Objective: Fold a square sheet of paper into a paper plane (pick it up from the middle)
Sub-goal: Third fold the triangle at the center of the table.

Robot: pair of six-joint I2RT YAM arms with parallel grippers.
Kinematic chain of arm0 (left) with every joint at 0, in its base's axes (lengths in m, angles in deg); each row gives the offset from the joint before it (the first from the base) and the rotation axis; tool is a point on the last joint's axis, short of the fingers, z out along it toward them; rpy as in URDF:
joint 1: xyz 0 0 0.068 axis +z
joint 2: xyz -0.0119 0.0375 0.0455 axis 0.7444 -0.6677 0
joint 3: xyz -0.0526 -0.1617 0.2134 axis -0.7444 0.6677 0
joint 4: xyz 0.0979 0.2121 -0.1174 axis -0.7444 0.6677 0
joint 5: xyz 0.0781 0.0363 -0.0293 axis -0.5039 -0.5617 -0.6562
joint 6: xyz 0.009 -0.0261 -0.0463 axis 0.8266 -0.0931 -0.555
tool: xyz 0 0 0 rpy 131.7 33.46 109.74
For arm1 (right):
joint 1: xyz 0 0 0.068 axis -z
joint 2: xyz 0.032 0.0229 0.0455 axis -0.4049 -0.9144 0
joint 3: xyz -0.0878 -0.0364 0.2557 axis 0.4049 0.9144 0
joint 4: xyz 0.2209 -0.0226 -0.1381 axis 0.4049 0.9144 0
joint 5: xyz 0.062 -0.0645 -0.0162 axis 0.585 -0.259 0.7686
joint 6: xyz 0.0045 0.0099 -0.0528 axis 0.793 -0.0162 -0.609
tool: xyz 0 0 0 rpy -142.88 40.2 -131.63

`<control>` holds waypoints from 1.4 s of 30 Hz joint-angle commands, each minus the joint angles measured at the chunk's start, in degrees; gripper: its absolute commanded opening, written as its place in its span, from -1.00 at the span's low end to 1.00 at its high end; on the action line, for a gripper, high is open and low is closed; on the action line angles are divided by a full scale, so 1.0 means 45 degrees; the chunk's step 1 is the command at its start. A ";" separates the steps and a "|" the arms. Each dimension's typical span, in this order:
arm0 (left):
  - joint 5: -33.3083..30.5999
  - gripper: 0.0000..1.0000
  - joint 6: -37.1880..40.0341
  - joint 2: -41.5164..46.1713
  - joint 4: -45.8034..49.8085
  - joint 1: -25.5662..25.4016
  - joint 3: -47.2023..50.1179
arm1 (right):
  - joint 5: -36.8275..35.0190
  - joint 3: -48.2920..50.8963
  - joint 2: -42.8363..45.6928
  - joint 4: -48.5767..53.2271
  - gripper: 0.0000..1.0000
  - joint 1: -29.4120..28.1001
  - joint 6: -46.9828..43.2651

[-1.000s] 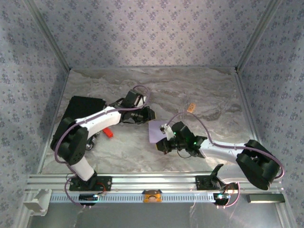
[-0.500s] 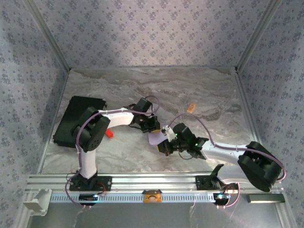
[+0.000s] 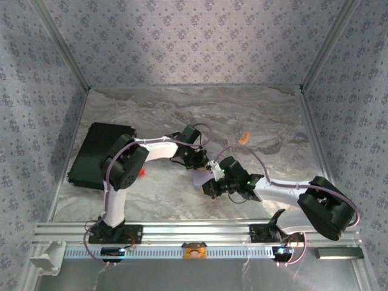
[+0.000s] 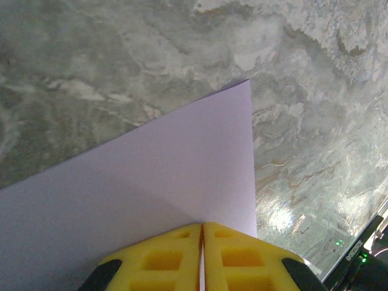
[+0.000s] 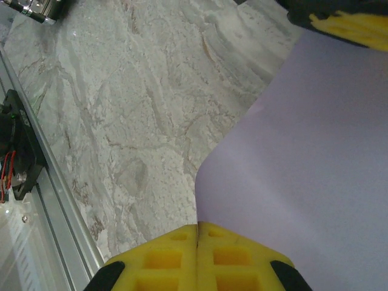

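Your sheet (image 4: 151,182) sat mid-table, pressed down from above by your clenched left gripper (image 4: 202,241) and pinched at one edge by your clenched right gripper (image 5: 197,241), both arms bent low and reaching inward over the marbled table (image 3: 273,118) between patterned walls (image 3: 182,42).

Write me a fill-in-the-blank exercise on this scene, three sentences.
The left fingers press down on the pale ____ sheet of paper.
The right fingers are ____ on that same sheet.
The black pad lies on the ____ side of the table.
Missing words: lavender; shut; left.
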State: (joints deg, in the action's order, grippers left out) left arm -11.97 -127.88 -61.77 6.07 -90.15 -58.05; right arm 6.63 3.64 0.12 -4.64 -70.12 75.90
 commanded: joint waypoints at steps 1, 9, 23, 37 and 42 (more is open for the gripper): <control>-0.0041 -0.81 0.0548 -0.0489 0.0648 -0.0075 -0.0162 | -0.0162 -0.0444 -0.0284 0.0263 -1.00 0.0321 -0.0207; 0.0109 -0.82 0.0745 -0.0304 0.0759 -0.0088 -0.0403 | 0.0148 -0.0579 -0.0696 0.0452 -1.00 0.1220 -0.0477; -0.1777 -0.67 0.0849 0.1321 0.0746 0.0098 0.0017 | 0.0065 -0.0147 -0.1541 -0.0208 -1.00 0.1553 -0.0033; -0.1299 -0.83 0.1041 -0.0402 0.1456 0.0216 -0.0419 | 0.0482 -0.0448 -0.1254 -0.0031 -1.00 0.1822 -0.0278; -0.1297 -0.85 0.1082 -0.0422 0.1536 0.0210 -0.0432 | -0.0049 -0.0743 -0.1335 0.0682 -1.00 0.2095 -0.0633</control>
State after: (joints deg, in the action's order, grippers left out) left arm -16.91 -124.32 -61.53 9.37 -89.21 -59.87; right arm 7.46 2.07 -6.24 -4.38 -61.49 74.63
